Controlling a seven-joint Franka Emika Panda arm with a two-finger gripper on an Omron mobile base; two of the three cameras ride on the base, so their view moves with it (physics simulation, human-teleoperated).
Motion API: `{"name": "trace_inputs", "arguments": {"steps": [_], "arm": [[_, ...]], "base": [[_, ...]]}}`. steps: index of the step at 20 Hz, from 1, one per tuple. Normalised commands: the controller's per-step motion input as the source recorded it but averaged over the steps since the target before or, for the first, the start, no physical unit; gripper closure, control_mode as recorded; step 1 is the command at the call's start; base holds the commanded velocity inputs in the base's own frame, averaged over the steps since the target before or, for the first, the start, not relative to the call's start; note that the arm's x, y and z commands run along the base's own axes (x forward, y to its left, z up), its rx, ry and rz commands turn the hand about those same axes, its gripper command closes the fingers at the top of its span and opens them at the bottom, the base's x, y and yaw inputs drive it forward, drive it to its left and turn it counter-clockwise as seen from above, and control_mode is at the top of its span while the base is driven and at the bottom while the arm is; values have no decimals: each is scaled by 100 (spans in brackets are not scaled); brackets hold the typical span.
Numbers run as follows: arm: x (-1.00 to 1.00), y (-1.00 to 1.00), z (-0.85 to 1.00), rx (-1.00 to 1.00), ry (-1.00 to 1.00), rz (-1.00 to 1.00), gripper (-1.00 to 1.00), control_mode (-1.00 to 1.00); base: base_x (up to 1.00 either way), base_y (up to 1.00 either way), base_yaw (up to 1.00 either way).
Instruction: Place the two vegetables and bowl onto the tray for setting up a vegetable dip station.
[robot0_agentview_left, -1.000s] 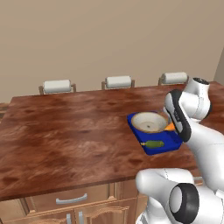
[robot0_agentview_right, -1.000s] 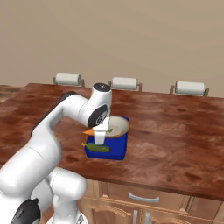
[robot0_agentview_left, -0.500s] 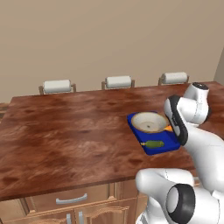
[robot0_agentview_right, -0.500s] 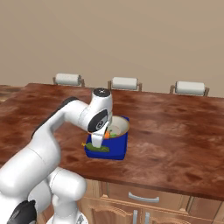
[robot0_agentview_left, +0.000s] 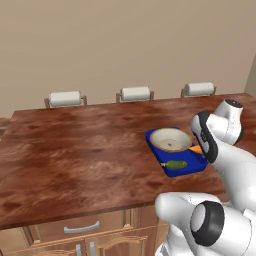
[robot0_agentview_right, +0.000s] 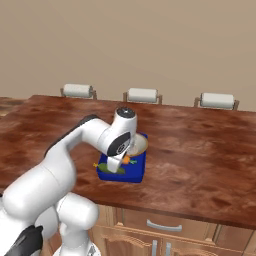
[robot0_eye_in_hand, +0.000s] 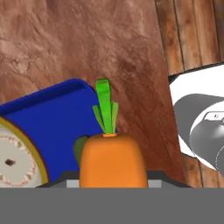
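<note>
We hold the carrot (robot0_eye_in_hand: 112, 159) in our tool (robot0_eye_in_hand: 113, 177), jaws closed on its orange body with the green top pointing away from the hand, and we hang just above the near end of the blue tray (robot0_eye_in_hand: 52, 122), by its edge. In the left base view the carrot (robot0_agentview_left: 196, 149) peeks out as an orange sliver between the arm and the tray (robot0_agentview_left: 199, 166). The cream bowl (robot0_agentview_left: 170, 139) with its tan-gold rim already sits on the far half of the tray, and the dark green cucumber (robot0_agentview_left: 176, 163) lies on the near half, so we judge this carrot to be the last piece to set down. From the right base view the tool (robot0_agentview_right: 118, 167) is low over the tray (robot0_agentview_right: 135, 172), beside the bowl (robot0_agentview_right: 136, 145). The carrot looks light, stiff and smooth, tapered so that it could slide out of a pinch. A grip across the thick shoulder, where we have it, seems the safest place. It will probably roll a little once let go, so a low release onto the bare blue beside the cucumber (robot0_eye_in_hand: 79, 146), apart from the bowl (robot0_eye_in_hand: 17, 153), seems wise. The wooden worktop (robot0_agentview_left: 75, 145) lies close beyond the tray's edge.
</note>
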Motion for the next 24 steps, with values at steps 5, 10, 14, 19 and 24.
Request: {"name": "trace_inputs", "arguments": {"steps": [5,10,14,19,24], "arm": [[12,-5,-15,12,1,-5,100,-100],[15,-2,-14,7,0,-4,100,-100],[12,-2,-14,6,0,-3,100,-100],[9,0,-13,4,0,-4,100,-100],[9,0,-13,4,0,-3,100,-100]], "base": [[0,0,0],[0,0,0],[0,0,0],[0,0,0],[0,0,0]]}}
